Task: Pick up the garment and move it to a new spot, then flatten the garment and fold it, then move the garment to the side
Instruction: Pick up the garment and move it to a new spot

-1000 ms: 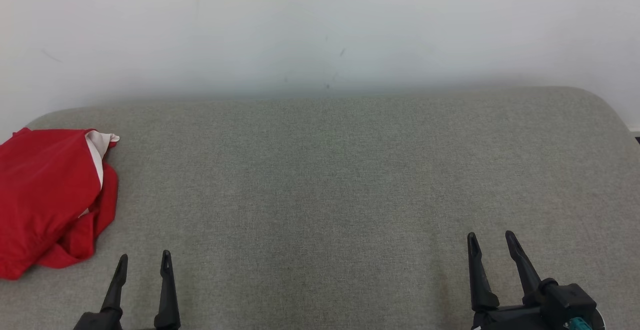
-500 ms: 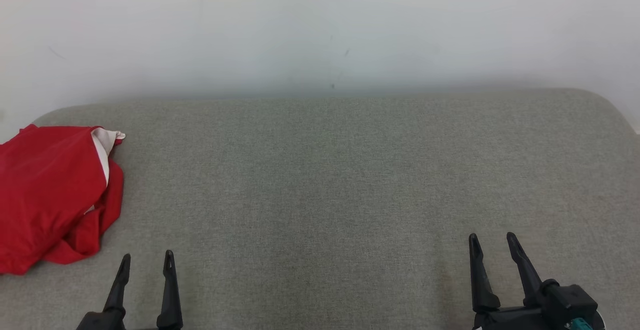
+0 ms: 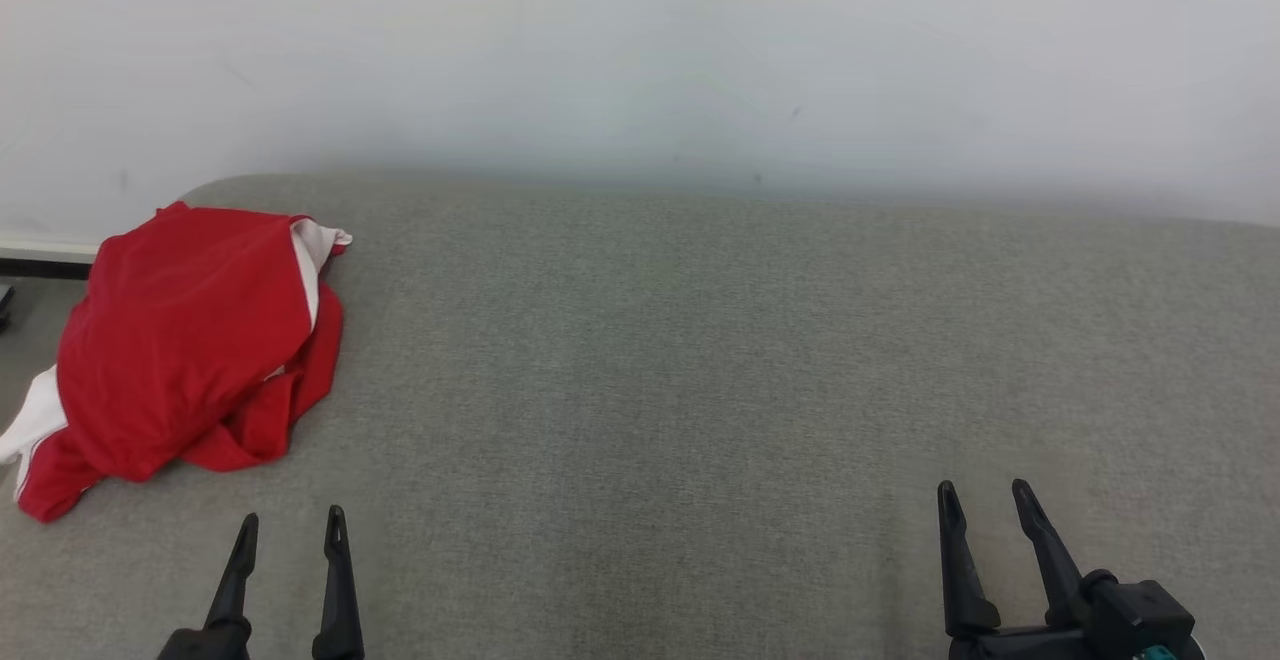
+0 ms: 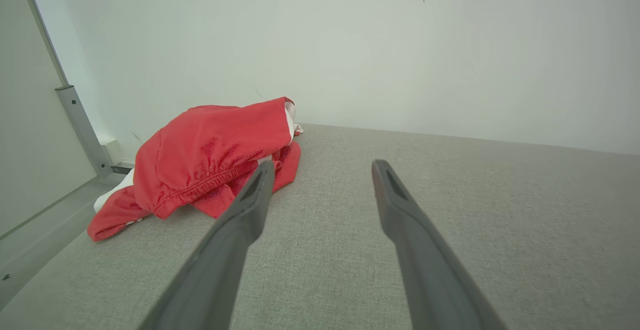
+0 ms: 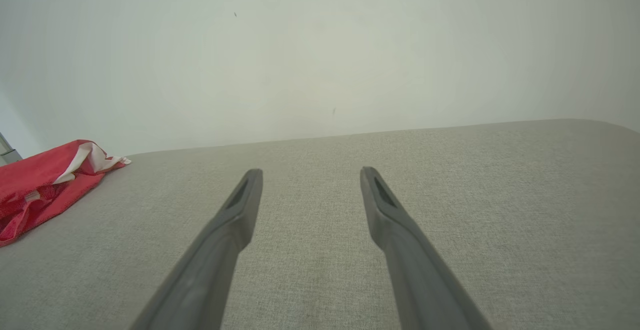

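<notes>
**Red garment heaped at the bench's left end, both claws empty**

The red garment (image 3: pixel 190 330), trimmed in white, lies crumpled at the left end of the grey fabric bench (image 3: pixel 700 360), with one corner reaching the left edge. The left claw (image 3: pixel 291 515) is at the near left with its two fingers spread apart, holding nothing. It is near the garment but clear of it. The right claw (image 3: pixel 980 485) is at the near right, likewise spread and empty, well apart from the garment. A pale wall (image 3: pixel 640 60) rises behind the bench.
</notes>
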Controlling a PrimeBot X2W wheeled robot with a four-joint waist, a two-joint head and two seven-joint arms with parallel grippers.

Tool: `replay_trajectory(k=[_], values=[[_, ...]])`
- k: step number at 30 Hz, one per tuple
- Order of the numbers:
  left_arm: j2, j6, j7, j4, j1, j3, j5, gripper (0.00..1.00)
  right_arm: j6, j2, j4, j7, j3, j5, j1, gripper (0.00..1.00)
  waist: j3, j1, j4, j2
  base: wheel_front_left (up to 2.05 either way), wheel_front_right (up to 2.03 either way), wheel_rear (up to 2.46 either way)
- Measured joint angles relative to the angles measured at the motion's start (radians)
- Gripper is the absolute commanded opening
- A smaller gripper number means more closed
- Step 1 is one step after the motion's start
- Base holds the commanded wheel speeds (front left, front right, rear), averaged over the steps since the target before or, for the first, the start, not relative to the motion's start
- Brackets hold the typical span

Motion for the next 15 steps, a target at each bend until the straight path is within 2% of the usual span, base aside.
replay_trajectory(k=[15], values=[[0.0, 0.007, 0.0, -0.003, 0.009, 0.01, 0.001, 1.0, 0.0, 0.0, 0.008, 0.0, 0.005, 0.003, 0.002, 1.0, 0.007, 0.0, 0.168, 0.0, 0.0, 0.0, 0.0]])
